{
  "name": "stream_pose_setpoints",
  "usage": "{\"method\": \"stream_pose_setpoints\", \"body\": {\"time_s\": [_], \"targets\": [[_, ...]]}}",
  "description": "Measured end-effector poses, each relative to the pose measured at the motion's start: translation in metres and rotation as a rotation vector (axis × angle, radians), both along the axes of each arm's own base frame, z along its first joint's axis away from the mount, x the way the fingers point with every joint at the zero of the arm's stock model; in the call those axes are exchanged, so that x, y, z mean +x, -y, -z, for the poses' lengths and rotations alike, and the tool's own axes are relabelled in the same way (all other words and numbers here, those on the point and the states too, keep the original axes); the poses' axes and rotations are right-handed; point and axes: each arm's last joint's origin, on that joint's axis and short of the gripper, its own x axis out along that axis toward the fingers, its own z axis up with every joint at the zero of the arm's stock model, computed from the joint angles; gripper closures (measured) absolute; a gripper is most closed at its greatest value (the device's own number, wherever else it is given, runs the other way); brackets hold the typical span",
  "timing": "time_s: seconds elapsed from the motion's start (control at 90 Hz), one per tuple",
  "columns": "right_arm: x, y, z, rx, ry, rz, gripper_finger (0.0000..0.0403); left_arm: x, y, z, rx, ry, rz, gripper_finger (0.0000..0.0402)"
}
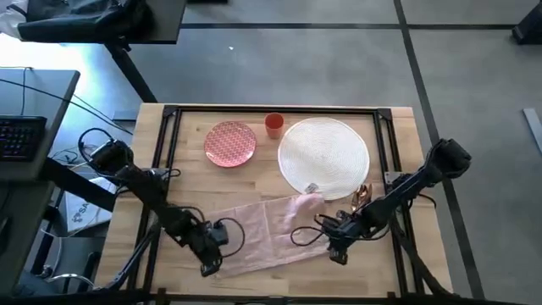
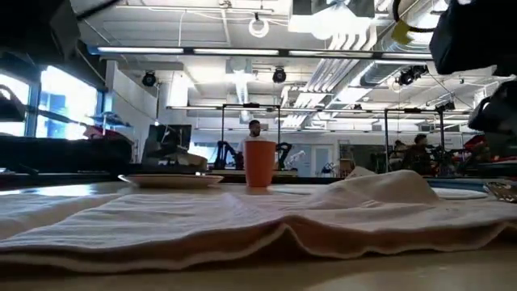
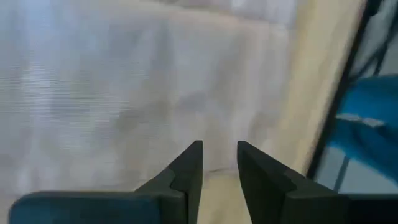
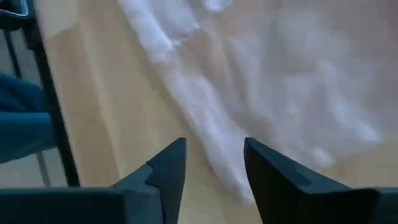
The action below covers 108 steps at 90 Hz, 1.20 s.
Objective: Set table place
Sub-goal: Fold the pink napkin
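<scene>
On the table [image 1: 398, 263] there is one napkin [image 1: 262, 233], one placemat [image 1: 326, 157], one plate [image 1: 230, 143] and one cup [image 1: 274, 125]. Copper cutlery [image 1: 362, 196] lies in one small cluster beside the placemat's edge; how many pieces it holds cannot be told. Two arms reach over the table, each with one gripper, so two in all: the left gripper [image 1: 208, 268] and the right gripper [image 1: 338, 254], each with two fingers.
</scene>
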Motion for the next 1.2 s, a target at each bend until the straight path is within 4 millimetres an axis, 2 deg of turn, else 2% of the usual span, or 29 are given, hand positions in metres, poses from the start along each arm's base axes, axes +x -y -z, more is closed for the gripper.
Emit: {"method": "stream_pose_setpoints", "body": {"time_s": [0.133,0.333,0.467,0.578,0.678,0.789,0.9,0.967,1.056,1.2], "targets": [[0.007,-0.006,0.010,0.033,-0.007,-0.018,0.0274,-0.007,-0.019,0.015,0.077,-0.091,-0.033,0.0346],[0.013,-0.009,0.017,0.067,-0.001,-0.055,0.0274,-0.011,-0.035,0.023,0.074,-0.176,-0.072,0.0351],[0.016,-0.010,0.010,0.096,0.054,-0.119,0.0274,-0.013,-0.039,0.010,0.104,-0.171,-0.096,0.0351],[0.015,-0.009,0.000,0.112,0.089,-0.108,0.0274,-0.012,-0.033,-0.016,0.081,-0.076,-0.088,0.0351],[0.013,-0.005,-0.009,0.106,0.097,-0.030,0.0274,-0.018,-0.029,-0.025,0.071,-0.042,-0.072,0.0351],[0.006,0.004,-0.017,0.079,0.060,0.161,0.0274,-0.018,-0.023,-0.031,0.029,0.021,-0.082,0.0351],[-0.001,0.020,-0.016,0.033,-0.048,0.430,0.0274,-0.013,-0.016,-0.023,-0.055,0.101,-0.094,0.0351],[-0.002,0.026,-0.011,0.028,-0.106,0.513,0.0274,-0.009,-0.009,-0.017,-0.139,0.177,-0.095,0.0351],[0.001,0.029,-0.001,0.041,-0.137,0.517,0.0274,-0.009,-0.005,-0.001,-0.212,0.199,-0.102,0.0351],[0.012,0.022,0.011,0.097,-0.118,0.434,0.0274,-0.022,-0.012,0.026,-0.163,-0.022,-0.155,0.0352]]}}
